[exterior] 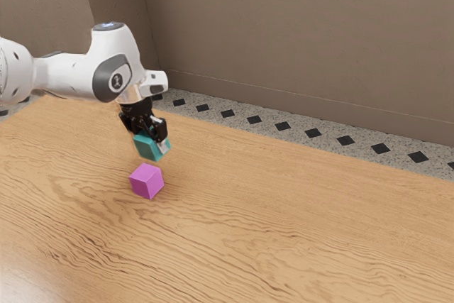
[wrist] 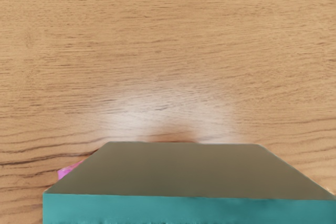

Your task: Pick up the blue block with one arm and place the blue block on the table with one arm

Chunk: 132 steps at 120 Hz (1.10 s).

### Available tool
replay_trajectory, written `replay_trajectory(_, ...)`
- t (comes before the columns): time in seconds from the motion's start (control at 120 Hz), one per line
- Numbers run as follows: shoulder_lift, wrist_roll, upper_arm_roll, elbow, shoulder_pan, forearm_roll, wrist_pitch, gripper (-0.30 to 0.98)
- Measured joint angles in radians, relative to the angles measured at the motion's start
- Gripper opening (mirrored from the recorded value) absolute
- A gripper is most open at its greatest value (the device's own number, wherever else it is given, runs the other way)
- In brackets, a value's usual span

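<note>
My gripper (exterior: pixel 152 140) is shut on the teal-blue block (exterior: pixel 148 147), which it holds in the air, slightly tilted, over the wooden table (exterior: pixel 284 211). In the wrist view the blue block (wrist: pixel 184 211) looms large at the lower edge, with the table (wrist: pixel 168 51) beneath it. Part of the block's far side is hidden by the fingers in the exterior view.
A magenta block (exterior: pixel 146 181) sits on the table just below the held block in the exterior view. A corner of that magenta block (wrist: pixel 65 171) peeks out beside the blue one in the wrist view.
</note>
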Motion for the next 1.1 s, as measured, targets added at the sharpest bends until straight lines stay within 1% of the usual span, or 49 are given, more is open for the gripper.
replay_trajectory(0.092, 0.004, -0.014, -0.058, 0.027, -0.038, 0.002, -0.001, 0.22)
replay_trajectory(0.158, 0.028, -0.026, -0.092, 0.034, -0.057, 0.003, 0.0, 0.21)
replay_trajectory(0.317, 0.162, -0.052, -0.115, 0.045, -0.062, -0.014, 0.019, 0.22)
replay_trajectory(0.408, 0.201, -0.065, -0.119, 0.046, -0.063, -0.022, 0.037, 0.22)
replay_trajectory(0.525, 0.212, -0.067, -0.12, 0.048, -0.065, -0.041, 0.048, 0.42)
replay_trajectory(0.708, 0.209, -0.058, -0.12, 0.049, -0.065, -0.061, 0.053, 0.56)
replay_trajectory(0.767, 0.184, -0.057, -0.12, 0.048, -0.066, -0.062, 0.052, 0.59)
replay_trajectory(0.808, 0.131, -0.055, -0.12, 0.046, -0.067, -0.062, 0.044, 0.61)
replay_trajectory(0.842, 0.071, -0.055, -0.119, 0.045, -0.067, -0.059, 0.027, 0.62)
replay_trajectory(0.908, -0.1, -0.055, -0.118, 0.055, -0.067, -0.042, -0.039, 0.64)
replay_trajectory(0.95, -0.175, -0.055, -0.116, 0.135, -0.069, -0.019, -0.113, 0.65)
replay_trajectory(1.017, -0.219, -0.056, -0.115, 0.26, -0.073, 0.026, -0.225, 0.66)
replay_trajectory(1.1, -0.234, -0.056, -0.11, 0.306, -0.083, 0.057, -0.323, 0.67)
